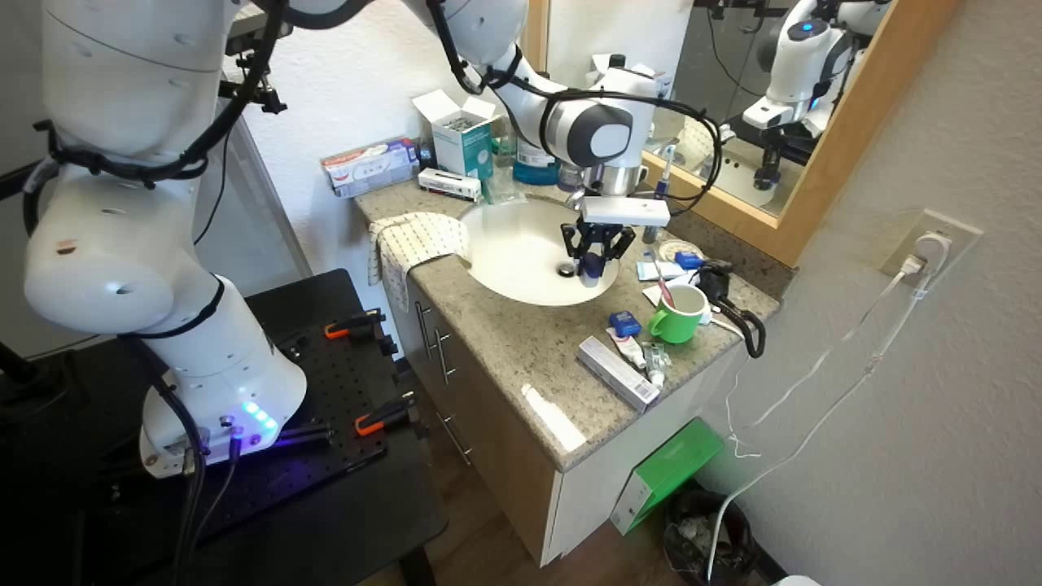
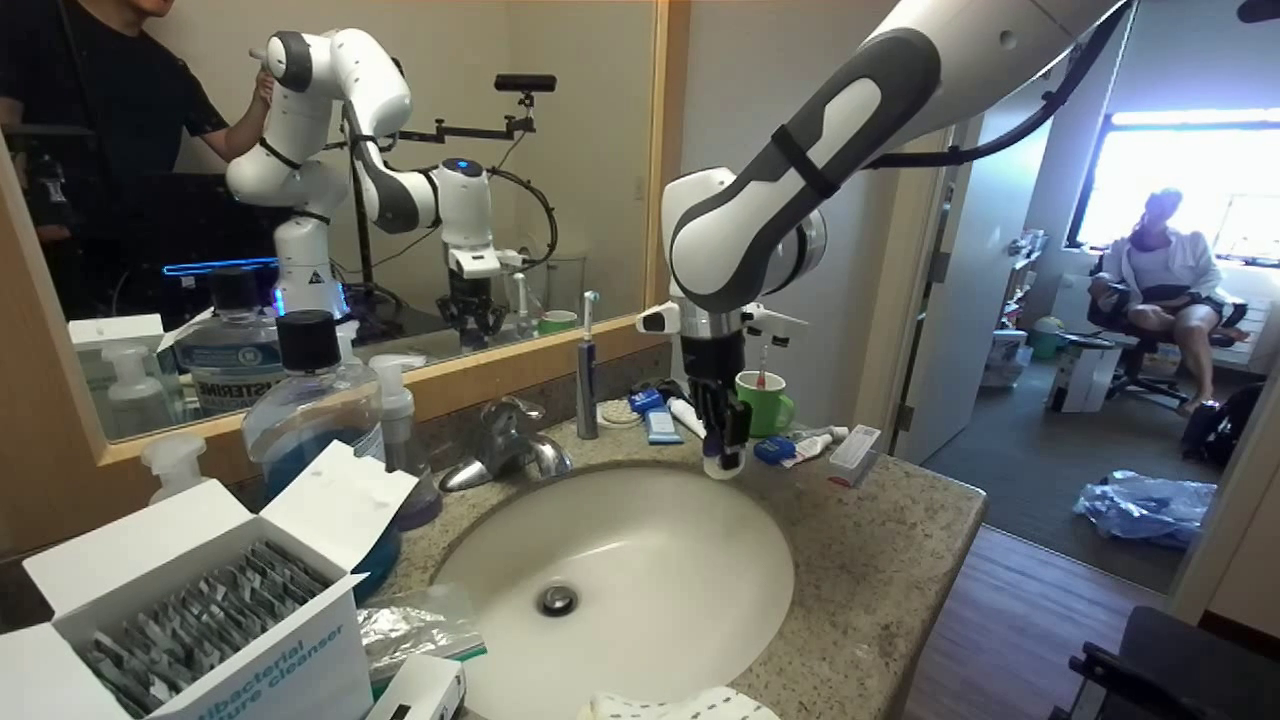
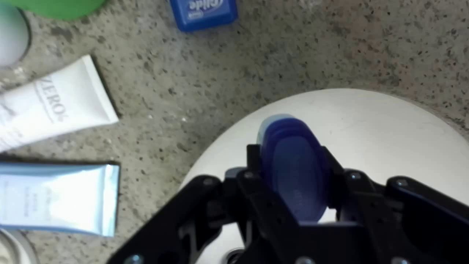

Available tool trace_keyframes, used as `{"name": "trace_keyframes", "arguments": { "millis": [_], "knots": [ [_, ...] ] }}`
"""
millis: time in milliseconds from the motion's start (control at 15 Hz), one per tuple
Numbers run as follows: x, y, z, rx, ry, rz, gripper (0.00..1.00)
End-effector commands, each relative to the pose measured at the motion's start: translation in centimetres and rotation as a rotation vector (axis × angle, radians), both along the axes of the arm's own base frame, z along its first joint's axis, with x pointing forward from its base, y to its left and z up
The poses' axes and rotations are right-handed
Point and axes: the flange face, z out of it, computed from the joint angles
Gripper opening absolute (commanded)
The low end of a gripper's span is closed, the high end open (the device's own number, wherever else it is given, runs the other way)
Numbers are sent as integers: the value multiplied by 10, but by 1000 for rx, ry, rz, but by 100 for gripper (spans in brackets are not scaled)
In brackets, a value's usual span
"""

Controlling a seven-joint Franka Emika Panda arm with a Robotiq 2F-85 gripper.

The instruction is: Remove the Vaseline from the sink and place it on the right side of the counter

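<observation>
The Vaseline, a small jar with a dark blue lid (image 3: 295, 176), is between the two fingers of my gripper (image 3: 292, 157) in the wrist view. The fingers touch both sides of the lid. In an exterior view the jar's pale lower part (image 2: 723, 466) hangs below my gripper (image 2: 728, 425), near the sink's rim on the mug side. The jar also shows under my gripper in an exterior view (image 1: 592, 266). The white round sink (image 2: 640, 570) lies below it, and its drain is uncovered. The beige speckled counter (image 1: 488, 325) surrounds the sink.
On the counter's right end are a green mug (image 1: 677, 321), a blue floss box (image 1: 624, 323), small tubes (image 1: 627, 348) and a long carton (image 1: 619, 373). An upright toothbrush (image 2: 587, 380) stands near the chrome faucet (image 2: 508, 442). A cloth (image 1: 423, 242) overlaps the sink's edge.
</observation>
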Motion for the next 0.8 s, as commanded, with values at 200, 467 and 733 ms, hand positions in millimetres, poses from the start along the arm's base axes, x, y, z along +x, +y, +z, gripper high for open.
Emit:
{"name": "trace_keyframes", "arguments": {
  "millis": [200,467,733],
  "knots": [
    [29,-34,18,27,-29,-130,15],
    [47,-36,16,-2,-23,-159,15],
    [62,-40,7,-14,19,-211,15]
  ]
}}
